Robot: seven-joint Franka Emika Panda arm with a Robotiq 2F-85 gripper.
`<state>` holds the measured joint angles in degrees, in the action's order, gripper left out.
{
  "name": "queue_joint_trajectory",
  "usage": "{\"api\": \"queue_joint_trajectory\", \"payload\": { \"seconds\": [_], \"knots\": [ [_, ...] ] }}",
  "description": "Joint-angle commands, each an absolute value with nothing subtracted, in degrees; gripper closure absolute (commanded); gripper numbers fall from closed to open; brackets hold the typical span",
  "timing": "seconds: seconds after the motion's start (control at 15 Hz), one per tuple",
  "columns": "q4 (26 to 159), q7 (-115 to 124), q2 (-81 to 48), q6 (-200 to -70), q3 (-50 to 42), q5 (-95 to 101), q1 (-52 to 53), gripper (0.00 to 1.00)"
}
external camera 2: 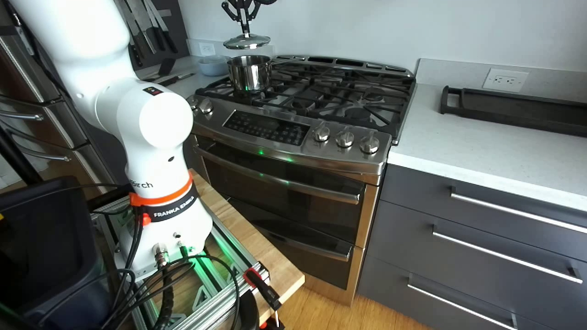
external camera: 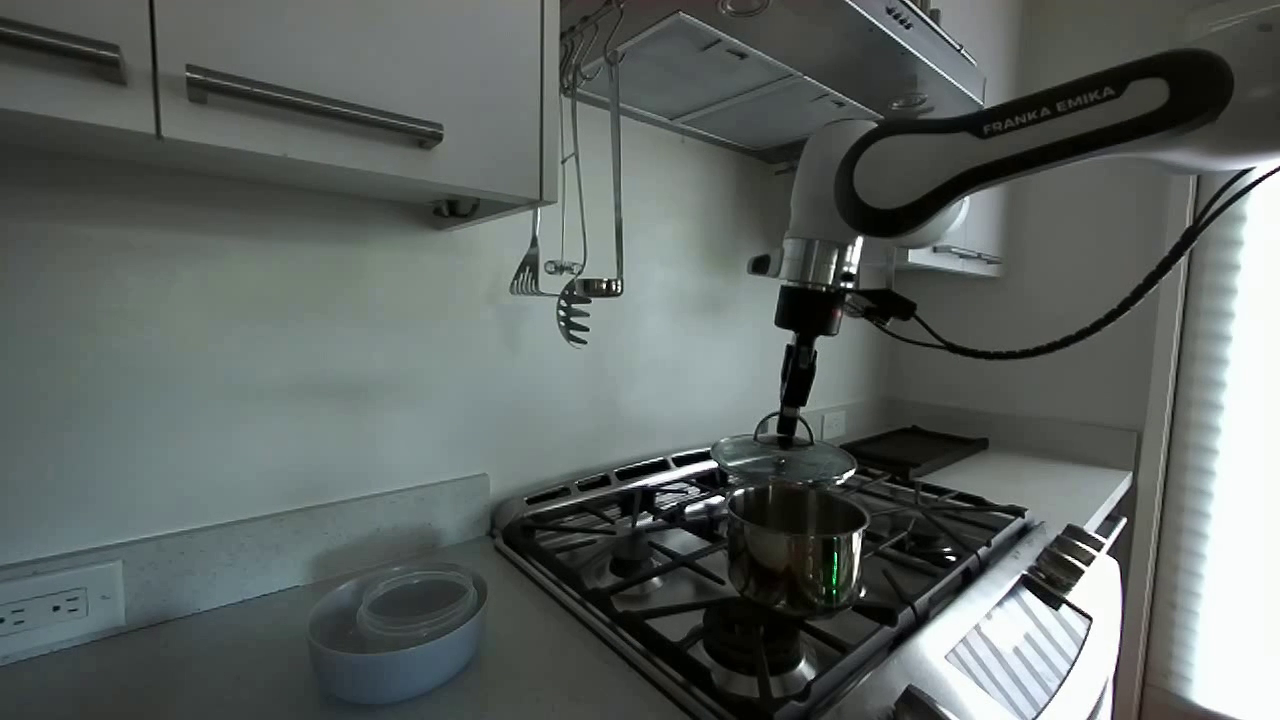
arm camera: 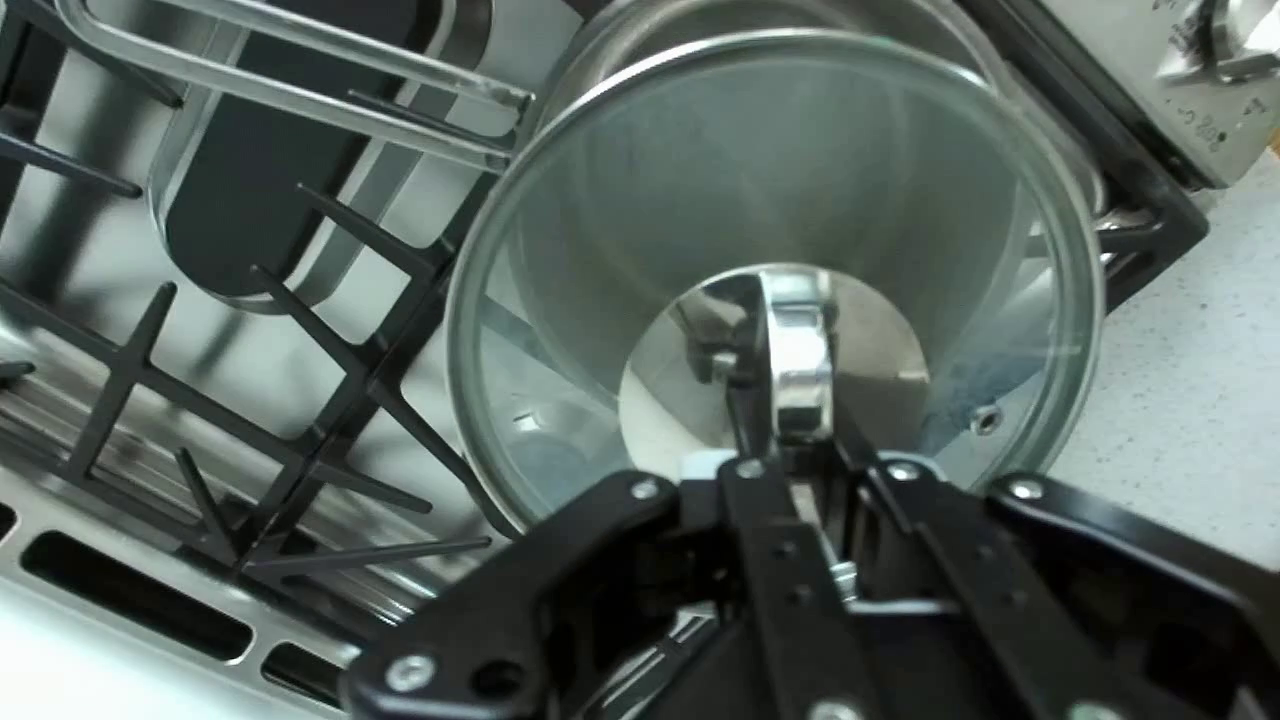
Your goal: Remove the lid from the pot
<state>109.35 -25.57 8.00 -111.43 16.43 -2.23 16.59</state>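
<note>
The lid (external camera: 783,462) is a round glass lid with a steel rim and an arched metal handle. It hangs level above the steel pot (external camera: 797,560), apart from it, in both exterior views; there the lid (external camera 2: 246,42) shows a visible gap over the pot (external camera 2: 250,75). The pot stands open on the stove. My gripper (external camera: 788,425) points down and is shut on the lid's handle. In the wrist view the gripper (arm camera: 800,430) has the handle between its fingers, and the lid (arm camera: 700,140) covers most of the pot (arm camera: 650,35). The pot's long loop handle points to the upper left there.
Black grates (external camera: 680,560) cover the stove round the pot. A white bowl with a clear container (external camera: 390,665) stands on the counter. A black griddle (external camera 2: 518,110) lies on the other counter. Utensils (external camera: 590,200) hang beside the range hood (external camera: 740,80), which is above the arm.
</note>
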Motion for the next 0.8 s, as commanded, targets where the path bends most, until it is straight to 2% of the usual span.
{"api": "queue_joint_trajectory", "payload": {
  "seconds": [0.0, 0.73],
  "knots": [
    [101.91, -27.84, 4.53, -106.15, 17.63, -1.76, 18.55, 0.96],
    [87.92, -34.71, -10.20, -106.84, 25.66, -1.05, 25.47, 0.96]
  ]
}}
